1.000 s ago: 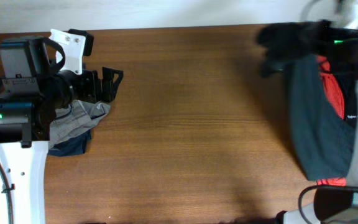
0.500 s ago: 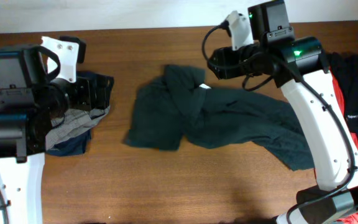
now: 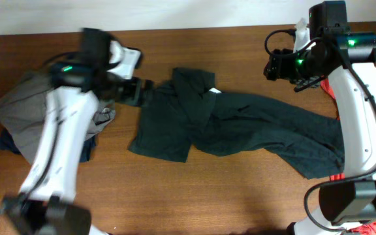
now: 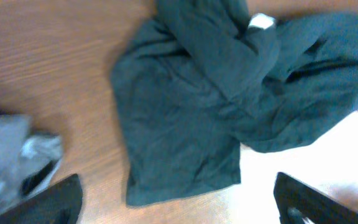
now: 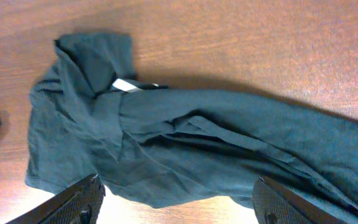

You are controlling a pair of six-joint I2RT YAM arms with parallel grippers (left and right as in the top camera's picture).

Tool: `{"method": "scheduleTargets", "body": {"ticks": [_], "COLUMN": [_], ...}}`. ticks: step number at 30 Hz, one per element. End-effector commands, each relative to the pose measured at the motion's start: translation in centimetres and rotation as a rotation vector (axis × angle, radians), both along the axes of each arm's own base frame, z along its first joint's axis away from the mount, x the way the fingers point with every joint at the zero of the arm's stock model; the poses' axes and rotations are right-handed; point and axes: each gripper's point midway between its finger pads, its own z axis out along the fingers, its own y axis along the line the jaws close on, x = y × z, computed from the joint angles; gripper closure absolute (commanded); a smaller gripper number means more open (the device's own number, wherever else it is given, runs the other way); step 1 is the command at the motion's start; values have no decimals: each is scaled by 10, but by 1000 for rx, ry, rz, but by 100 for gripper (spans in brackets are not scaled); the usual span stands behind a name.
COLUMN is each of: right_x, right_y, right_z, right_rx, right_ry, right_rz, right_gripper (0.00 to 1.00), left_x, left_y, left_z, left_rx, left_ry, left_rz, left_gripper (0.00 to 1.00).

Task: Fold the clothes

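We hold our left gripper (image 3: 140, 91) and right gripper (image 3: 278, 67) spread apart, empty, over the crumpled dark-green cloth T-shirt (image 3: 240, 127).

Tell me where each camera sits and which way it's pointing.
Overhead: above the table, facing down; both arms, dark green shirt.
Left wrist: on the left hand, facing down at the shirt's crumpled end; own fingertips below.
Right wrist: on the right hand, facing down at the shirt; own fingertips below.
Both wrist views share the shirt's white label.

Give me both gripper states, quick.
Left gripper: open, holding nothing.
Right gripper: open, holding nothing.
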Motion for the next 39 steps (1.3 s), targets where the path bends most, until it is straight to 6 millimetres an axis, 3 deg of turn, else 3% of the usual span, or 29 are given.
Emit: {"method": "scheduleTargets", "body": {"ticks": [1,4,8,13,17,23,26,33,39], "right_x": [-2,-4,-6,-3,-1,2,5,18,14], "right_y": [-5,-5,-5,-5,-2,27,48,120,158], "right_z": [-13,-17,-22,-32,-44,-61,-77,-127,-181], "right_rx": [6,5,4,5,18,110,126,151,160], "right_ry": [42,61,82,110,144,183,207,225,330], "right_rz": [-21,-18,-18,-18,-12,107,177,366,371], "right_gripper": [19,17,14,14,12,12,12,22,28], "left_x": [16,21,20,24,13,-2,-9,-39,-48], "left_y": [-10,-3,7,16,18,26,37,64,76], "left_z": [-39,-76,-115,-163,-201,-214,-216,-221,-218], "left_rx": [102,181,220,270,293,326,352,363,362], "left_ry": [33,112,220,302,404,486,523,653,706], "left_rz": [-66,-23,24,34,24,40,87,153,203], "left_gripper": [29,31,24,25,41,73,100,100,100]}}
